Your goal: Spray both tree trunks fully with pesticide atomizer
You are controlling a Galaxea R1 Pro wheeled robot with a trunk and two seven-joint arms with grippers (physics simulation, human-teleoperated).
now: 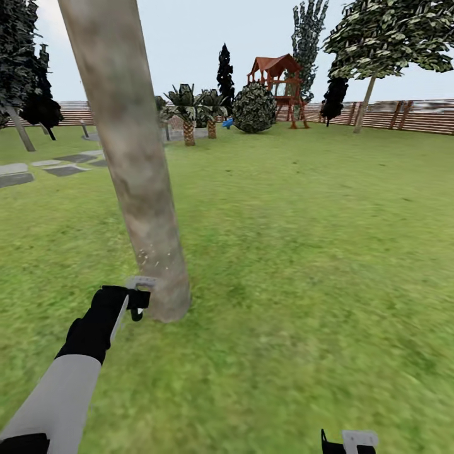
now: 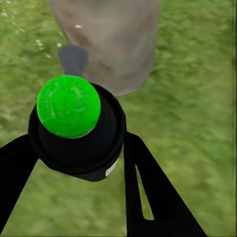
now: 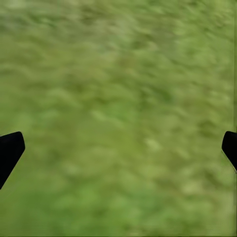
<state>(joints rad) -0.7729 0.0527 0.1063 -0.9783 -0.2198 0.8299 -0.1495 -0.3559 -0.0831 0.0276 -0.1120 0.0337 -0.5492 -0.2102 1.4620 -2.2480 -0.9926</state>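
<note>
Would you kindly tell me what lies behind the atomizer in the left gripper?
Behind the atomizer stands the tree trunk base on grass; the nozzle covers part of it.

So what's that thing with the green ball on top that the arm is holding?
It is the pesticide atomizer, a squat black body topped by a glossy green ball, with a grey nozzle pointing at the mottled grey-tan tree trunk. The left pincer grips it between two black fingers, low by the trunk's base above the grass. Fine white specks dot the bark just above.
</note>
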